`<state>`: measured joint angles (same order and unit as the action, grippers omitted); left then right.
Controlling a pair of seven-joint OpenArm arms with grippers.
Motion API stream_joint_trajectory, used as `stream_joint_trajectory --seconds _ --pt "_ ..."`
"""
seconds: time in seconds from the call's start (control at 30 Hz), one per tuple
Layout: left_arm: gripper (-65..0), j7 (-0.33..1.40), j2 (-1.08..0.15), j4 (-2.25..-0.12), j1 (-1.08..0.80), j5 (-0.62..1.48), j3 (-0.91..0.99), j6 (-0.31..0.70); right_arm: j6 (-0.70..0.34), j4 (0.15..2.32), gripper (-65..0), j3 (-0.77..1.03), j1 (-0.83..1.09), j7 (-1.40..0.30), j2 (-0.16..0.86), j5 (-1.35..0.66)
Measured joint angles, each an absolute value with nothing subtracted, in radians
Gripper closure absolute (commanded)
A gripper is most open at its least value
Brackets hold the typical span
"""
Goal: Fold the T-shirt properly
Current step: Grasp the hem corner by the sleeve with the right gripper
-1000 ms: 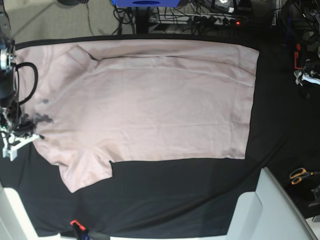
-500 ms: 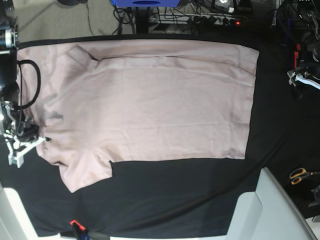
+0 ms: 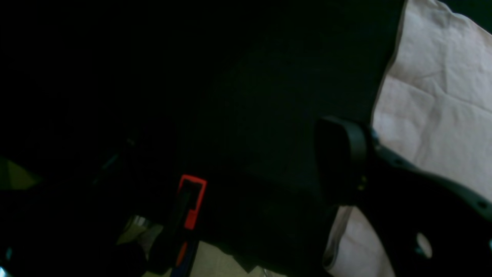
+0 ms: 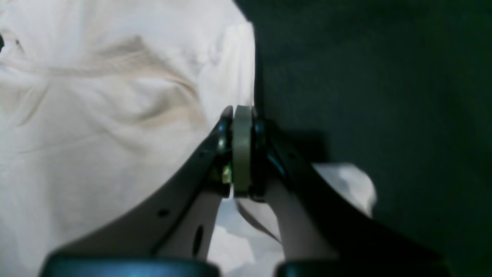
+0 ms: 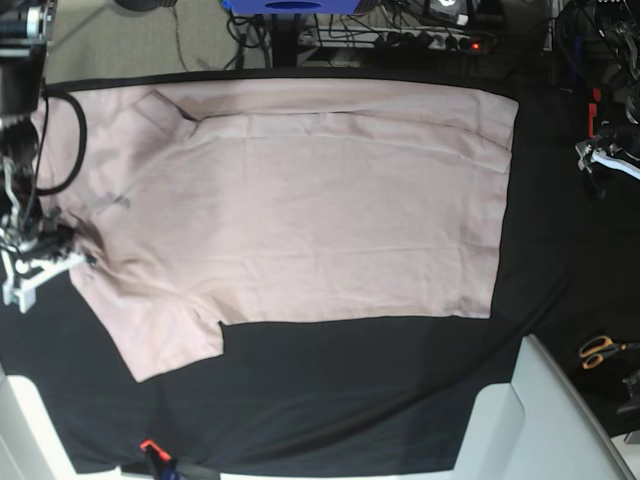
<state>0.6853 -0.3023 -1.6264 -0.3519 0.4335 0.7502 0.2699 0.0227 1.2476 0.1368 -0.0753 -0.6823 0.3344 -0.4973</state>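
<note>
The pale pink T-shirt lies spread flat on the black cloth, with its sleeves to the left and its hem to the right. At the shirt's left edge my right gripper is shut, and creases run from its tips into the fabric. In the right wrist view the right gripper has its jaws pressed together on the T-shirt's edge. Far right of the shirt, off the fabric, hovers my left gripper. In the left wrist view one dark finger shows beside the T-shirt; the other finger is lost in the dark.
Orange-handled scissors lie at the right edge. A pale grey box fills the lower right corner. Cables and a power strip run along the back. A red-tipped clamp sits at the front edge, and another shows as the red clamp in the left wrist view.
My right gripper has moved toward the back along the shirt's left edge, drawing the fabric and the lower sleeve with it. The left gripper shifted slightly leftward, then held still.
</note>
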Motion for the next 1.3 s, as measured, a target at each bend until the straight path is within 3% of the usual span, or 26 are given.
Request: stream_joint_trajectory --seconds 0.33,0.4,0.53,0.6,0.73,0.9,1.0,1.07,1.3 --pt "-54.0 0.685 -0.302 -1.626 -0.352 0.434 0.75 0.27 0.019 1.349 -0.5 0.206 0.004 -0.796 0.265 -0.509" --pt "-54.0 0.685 -0.302 -1.626 -0.352 0.434 0.75 0.27 0.019 1.348 -5.3 0.238 0.003 -0.836 0.245 -0.506" --pt "-54.0 0.685 -0.302 -1.626 -0.352 0.434 0.75 0.27 0.024 1.41 -23.9 0.262 0.005 -0.857 0.245 -0.496" --pt "-54.0 0.685 -0.302 -1.626 -0.352 0.434 0.75 0.27 0.02 1.435 -28.5 0.262 -0.012 -0.852 0.246 -0.498" --pt "-54.0 0.685 -0.303 -1.626 -0.351 0.434 0.75 0.27 0.012 1.37 -29.1 0.26 -0.113 -0.857 0.254 -0.502" --pt "-54.0 0.685 -0.303 -1.626 -0.35 0.433 0.751 0.27 0.004 1.105 -29.0 0.255 -0.274 -0.813 0.288 -0.492" --pt "-54.0 0.685 -0.302 -1.626 -0.35 0.434 0.75 0.27 -0.106 0.949 -28.7 0.253 -0.334 -0.76 0.29 -0.503" --pt "-54.0 0.685 -0.303 -1.626 -0.352 0.433 0.751 0.27 -0.117 0.854 -28.7 0.252 -0.371 -0.748 0.291 -0.492" --pt "-54.0 0.686 -0.305 -1.626 -0.352 0.433 0.756 0.27 -0.13 0.605 -28.7 0.06 -0.478 -0.543 0.294 -0.503"
